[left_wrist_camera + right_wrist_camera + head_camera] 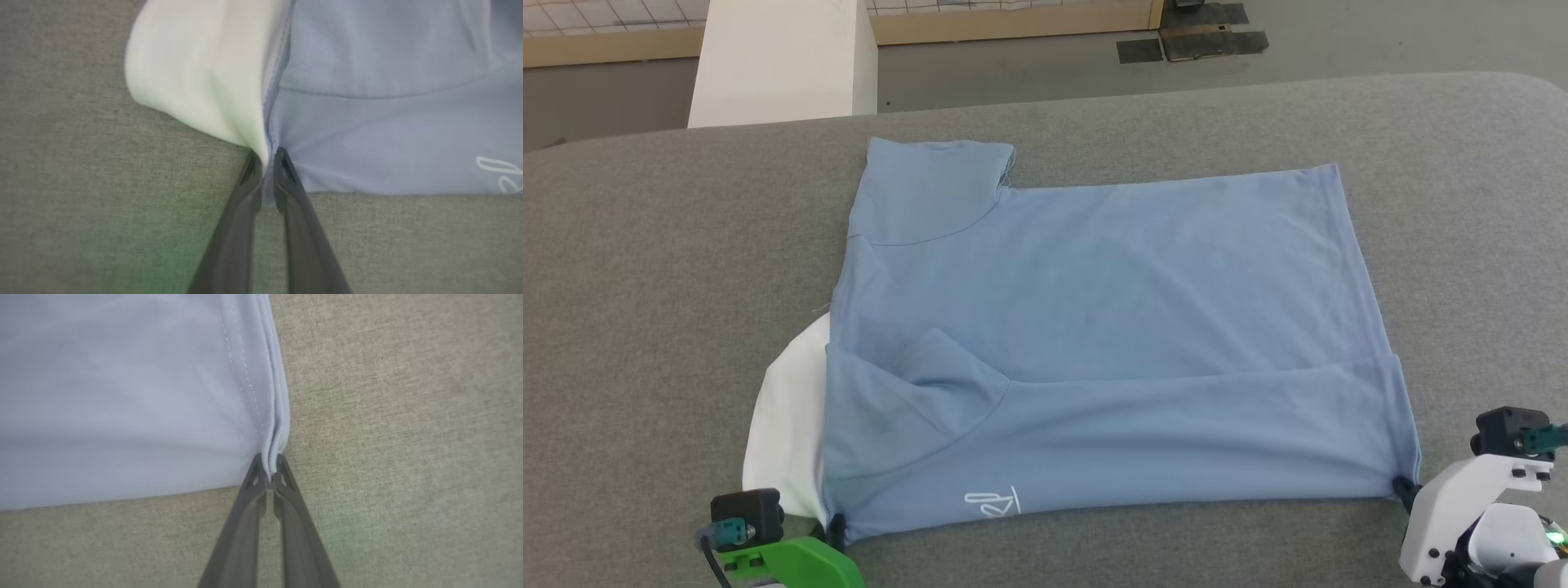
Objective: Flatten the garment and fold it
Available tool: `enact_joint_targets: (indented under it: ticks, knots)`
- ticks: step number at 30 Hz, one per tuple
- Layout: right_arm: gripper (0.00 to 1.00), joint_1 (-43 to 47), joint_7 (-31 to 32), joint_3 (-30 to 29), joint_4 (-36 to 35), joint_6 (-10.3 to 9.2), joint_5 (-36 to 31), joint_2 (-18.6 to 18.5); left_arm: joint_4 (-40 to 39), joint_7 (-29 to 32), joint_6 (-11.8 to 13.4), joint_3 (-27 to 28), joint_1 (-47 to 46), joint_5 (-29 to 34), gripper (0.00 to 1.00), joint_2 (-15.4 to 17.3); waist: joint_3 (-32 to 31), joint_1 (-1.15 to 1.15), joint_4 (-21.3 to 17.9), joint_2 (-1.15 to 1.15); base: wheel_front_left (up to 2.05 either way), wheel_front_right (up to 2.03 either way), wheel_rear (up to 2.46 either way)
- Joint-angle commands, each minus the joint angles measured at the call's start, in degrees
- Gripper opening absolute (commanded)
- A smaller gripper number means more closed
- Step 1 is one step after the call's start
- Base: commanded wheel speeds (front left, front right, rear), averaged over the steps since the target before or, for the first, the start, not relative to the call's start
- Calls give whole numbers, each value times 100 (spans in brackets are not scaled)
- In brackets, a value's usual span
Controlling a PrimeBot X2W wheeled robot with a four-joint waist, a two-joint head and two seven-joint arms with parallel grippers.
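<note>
Being pinched at its near corners by the left gripper and right gripper, the light blue soft knit garment could be pulled askew by uneven tension.

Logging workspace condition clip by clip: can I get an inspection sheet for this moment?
Surface: grey fabric tabletop, bare around the shirt.
Job's things: garment, light blue, mostly flat, near strip folded over; white panel at its left; script logo near the front edge.
Clutter: nothing seen.
Grippers: left claw shut on the garment's near left corner; right claw shut on its near right corner.
Cables: dark lead at the left wrist.
Surroundings: white pillar, grey floor, dark mats.
</note>
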Motion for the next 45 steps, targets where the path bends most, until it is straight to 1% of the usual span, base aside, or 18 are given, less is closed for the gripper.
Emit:
enact_joint_targets:
  ticks: [1, 2, 3, 4, 7, 11, 16, 20, 24, 27, 29, 30, 31, 36, 38, 40, 43, 45]
  knots:
    - [0, -91, -101, 20, 124, -10, 36, 16, 168, 9, -65, -58, -59, -124, 36, -99, 8, 0, -10, 0, 0, 0, 0]
    - [47, -117, -181, 43, 163, -10, 77, 17, 184, -29, -95, -46, -68, -157, 100, -138, 5, 0, -11, 0, 0, 0, 0]
    - [80, -126, -241, 67, 169, -10, 111, 18, 189, -63, -104, -28, -75, -173, 100, -158, -3, 0, -10, 0, 0, 0, 0]
    - [100, -126, -337, 80, 156, -10, 141, 18, 178, -85, -122, -17, -75, -194, 100, -171, -14, 0, -9, 0, 0, 0, 0]
    - [100, -94, -743, 144, 14, -10, 285, 8, 39, -193, -154, 55, -78, -202, 100, -142, -57, 0, -5, 0, 0, 0, 0]
    - [100, -19, -1723, 405, -255, -10, 514, -146, -462, -697, -140, 275, -145, 66, 100, 49, -66, 0, -81, 0, 0, 0, 0]
    - [100, -13, -3070, 809, -441, -10, 587, -373, -940, -1462, -252, 560, -464, 657, 100, 494, 48, 0, -275, 0, 0, 0, 0]
    - [100, -132, -3996, 1152, -505, -10, 586, -538, -977, -1781, -476, 670, -962, 927, 100, 724, 263, 0, -453, 0, 0, 0, 0]
    - [100, -364, -4526, 1424, -469, -10, 583, -699, -665, -1670, -831, 616, -1838, 1040, 100, 849, 603, 0, -597, 0, 0, 0, 0]
    - [100, -633, -4653, 1619, -460, -10, 624, -805, -205, -1408, -1182, 608, -2766, 1008, 100, 924, 958, 0, -730, 0, 0, 0, 0]
    - [100, -843, -4700, 1752, -464, -10, 670, -837, 138, -1240, -1382, 713, -3331, 770, 100, 858, 1178, 0, -871, 0, 0, 0, 0]
    - [100, -937, -4732, 1812, -466, -10, 679, -849, 301, -1142, -1464, 732, -3568, 741, 100, 902, 1266, 0, -940, 0, 0, 0, 0]
    - [100, -1053, -4778, 1883, -473, -10, 696, -853, 512, -938, -1576, 693, -3853, 785, 100, 1030, 1390, 0, -1032, 0, 0, 0, 0]
    - [100, -1436, -4979, 2092, -453, -10, 792, -817, 1324, 189, -1890, 551, -4989, 777, 100, 1376, 1880, 0, -1371, 0, 0, 0, 0]
    - [100, -1542, -5040, 2180, -404, -10, 818, -784, 1569, 680, -1918, 543, -5346, 692, 100, 1442, 2046, 0, -1502, 0, 0, 0, 0]
    - [100, -1620, -5096, 2262, -334, -10, 847, -747, 1784, 1120, -1860, 584, -5636, 573, 100, 1462, 2171, 0, -1614, 0, 0, 0, 0]
    - [100, -1683, -5173, 2323, -189, -10, 900, -682, 2055, 1716, -1580, 703, -5925, 332, 100, 1366, 2296, 0, -1744, 0, 0, 0, 0]
    - [100, -1710, -5218, 2335, -101, -10, 938, -636, 2154, 2172, -1462, 656, -6013, 266, 100, 1380, 2354, 0, -1820, 0, 0, 0, 0]
